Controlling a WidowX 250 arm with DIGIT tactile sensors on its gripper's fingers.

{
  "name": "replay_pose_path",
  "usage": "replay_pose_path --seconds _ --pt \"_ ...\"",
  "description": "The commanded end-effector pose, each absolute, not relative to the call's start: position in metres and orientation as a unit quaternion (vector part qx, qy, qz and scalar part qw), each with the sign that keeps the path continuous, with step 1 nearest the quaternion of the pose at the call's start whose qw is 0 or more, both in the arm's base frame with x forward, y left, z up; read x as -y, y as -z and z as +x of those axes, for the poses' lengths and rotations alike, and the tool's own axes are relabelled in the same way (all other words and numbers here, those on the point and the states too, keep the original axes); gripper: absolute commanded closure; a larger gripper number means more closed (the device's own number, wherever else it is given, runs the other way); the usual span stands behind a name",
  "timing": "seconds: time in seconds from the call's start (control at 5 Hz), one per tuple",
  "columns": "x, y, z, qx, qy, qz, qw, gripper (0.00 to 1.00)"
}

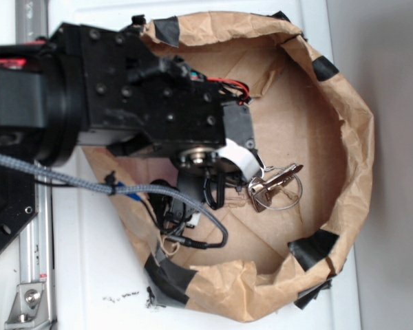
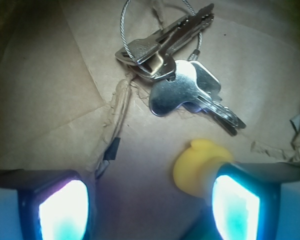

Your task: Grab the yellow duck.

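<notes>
In the wrist view the yellow duck [image 2: 194, 169] shows as a small rounded yellow shape on the brown paper floor, partly hidden behind my right fingertip [image 2: 236, 207]. My gripper [image 2: 150, 210] is open, its two glowing pads wide apart, with bare paper between them. The duck lies just inside the right pad, not held. In the exterior view the duck is hidden under the black arm, and the gripper itself is partly visible there.
A bunch of silver keys [image 2: 182, 80] on a wire ring lies just beyond the duck, also visible as keys [image 1: 272, 185]. The crumpled paper bag wall [image 1: 354, 137], patched with black tape [image 1: 313, 246], rings the work area. Cables [image 1: 172, 206] hang below the arm.
</notes>
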State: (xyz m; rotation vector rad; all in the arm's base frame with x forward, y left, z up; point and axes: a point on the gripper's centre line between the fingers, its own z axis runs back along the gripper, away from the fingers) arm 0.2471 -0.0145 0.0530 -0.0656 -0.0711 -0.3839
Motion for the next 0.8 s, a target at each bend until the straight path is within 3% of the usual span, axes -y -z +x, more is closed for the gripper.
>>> replay_pose_path --seconds 0.0,0.6 --pt "0.017 -0.055 0.260 0.050 0.200 -0.031 0.978 0.00" --pt "0.005 -0.048 0.255 0.033 0.185 -0.024 0.982 0.00"
